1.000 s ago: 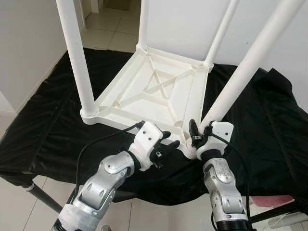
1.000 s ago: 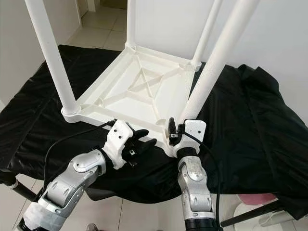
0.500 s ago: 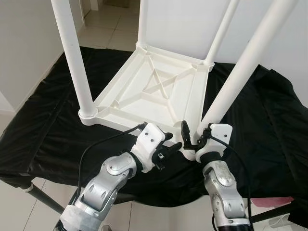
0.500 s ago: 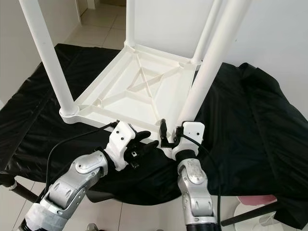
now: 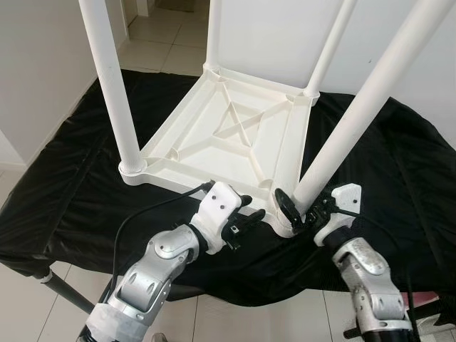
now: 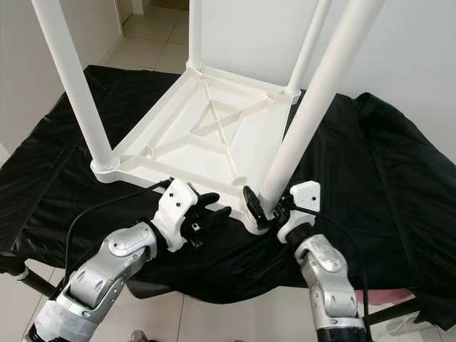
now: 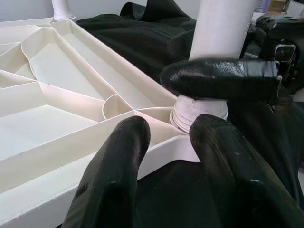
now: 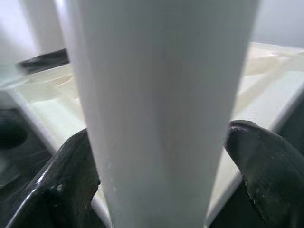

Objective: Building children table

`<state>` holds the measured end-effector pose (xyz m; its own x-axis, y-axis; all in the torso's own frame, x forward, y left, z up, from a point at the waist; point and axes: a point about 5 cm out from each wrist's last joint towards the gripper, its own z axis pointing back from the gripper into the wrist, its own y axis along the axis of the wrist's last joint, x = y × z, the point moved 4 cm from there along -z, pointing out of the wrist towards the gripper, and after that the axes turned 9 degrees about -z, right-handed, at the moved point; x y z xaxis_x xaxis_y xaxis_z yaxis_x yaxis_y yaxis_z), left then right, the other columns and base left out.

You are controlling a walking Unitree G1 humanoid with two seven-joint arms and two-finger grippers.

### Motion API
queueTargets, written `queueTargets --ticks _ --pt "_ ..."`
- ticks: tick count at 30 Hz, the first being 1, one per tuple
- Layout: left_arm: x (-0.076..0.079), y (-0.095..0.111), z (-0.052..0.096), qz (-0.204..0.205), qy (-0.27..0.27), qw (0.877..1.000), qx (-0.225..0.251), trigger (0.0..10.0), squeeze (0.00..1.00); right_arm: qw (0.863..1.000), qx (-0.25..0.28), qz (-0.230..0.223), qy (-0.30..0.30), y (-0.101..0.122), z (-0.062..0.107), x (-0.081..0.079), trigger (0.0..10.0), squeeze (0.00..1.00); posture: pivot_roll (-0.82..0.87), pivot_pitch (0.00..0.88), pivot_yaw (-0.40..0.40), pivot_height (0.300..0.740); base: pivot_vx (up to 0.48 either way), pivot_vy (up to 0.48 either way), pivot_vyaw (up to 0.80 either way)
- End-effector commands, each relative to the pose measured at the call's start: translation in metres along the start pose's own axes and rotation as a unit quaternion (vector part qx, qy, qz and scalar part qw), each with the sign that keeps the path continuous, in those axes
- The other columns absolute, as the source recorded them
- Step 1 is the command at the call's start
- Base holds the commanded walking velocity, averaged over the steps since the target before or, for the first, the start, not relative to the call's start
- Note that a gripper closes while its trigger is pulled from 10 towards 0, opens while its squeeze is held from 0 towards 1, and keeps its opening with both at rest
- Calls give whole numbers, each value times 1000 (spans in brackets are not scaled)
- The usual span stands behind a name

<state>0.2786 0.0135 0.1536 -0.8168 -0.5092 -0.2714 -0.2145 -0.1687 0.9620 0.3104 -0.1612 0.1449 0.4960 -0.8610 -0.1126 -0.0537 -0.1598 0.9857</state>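
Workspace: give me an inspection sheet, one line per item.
Surface: black cloth draped over a table.
Job's things: white tabletop lies upside down, four white legs standing up; near-right leg sits in its corner socket.
Clutter: nothing seen.
Grippers: right end effector has a finger on each side of the near-right leg's base; left end effector is open at the tabletop's near edge.
Cables: black cable loops from the left wrist.
Surroundings: white walls, tiled floor.
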Motion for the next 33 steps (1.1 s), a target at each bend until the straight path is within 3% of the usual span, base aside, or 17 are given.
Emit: queueTargets --ticks 1,6,11,12,13,27,28,33 --pt "1 2 0 0 -8 1000 1 10000 0 1000 -1 0 17 1 2 5 10000 0 -1 62 -58 740 0 0 0" --pt "1 3 -1 0 -7 1000 3 10000 0 999 -12 6 50 1 -2 5 10000 0 2 60 -57 740 0 0 0" --pt "0 5 -4 -3 -7 1000 5 10000 0 990 -56 20 130 -10 -10 -2 10000 0 8 54 -56 740 0 0 0" --pt "-1 5 -4 -3 -7 1000 6 10000 0 988 -63 24 141 -13 -10 -2 4275 0 8 54 -56 740 0 0 0" --pt "-1 6 -4 -4 -7 1000 6 10000 0 986 -68 24 148 -14 -10 -1 0 0 11 56 -58 740 0 0 0" --pt "-1 6 -3 -4 -7 1000 7 10000 0 985 -81 33 150 -16 -5 11 0 0 4 62 -54 740 0 0 0" --pt "-1 6 -3 -4 -7 1000 6 10000 0 986 -79 30 144 -16 -5 11 10000 0 4 64 -56 740 0 0 0" --pt "-1 5 -4 -4 -8 1000 6 10000 0 991 -54 2 124 -15 -5 8 10000 0 4 66 -58 740 0 0 0"
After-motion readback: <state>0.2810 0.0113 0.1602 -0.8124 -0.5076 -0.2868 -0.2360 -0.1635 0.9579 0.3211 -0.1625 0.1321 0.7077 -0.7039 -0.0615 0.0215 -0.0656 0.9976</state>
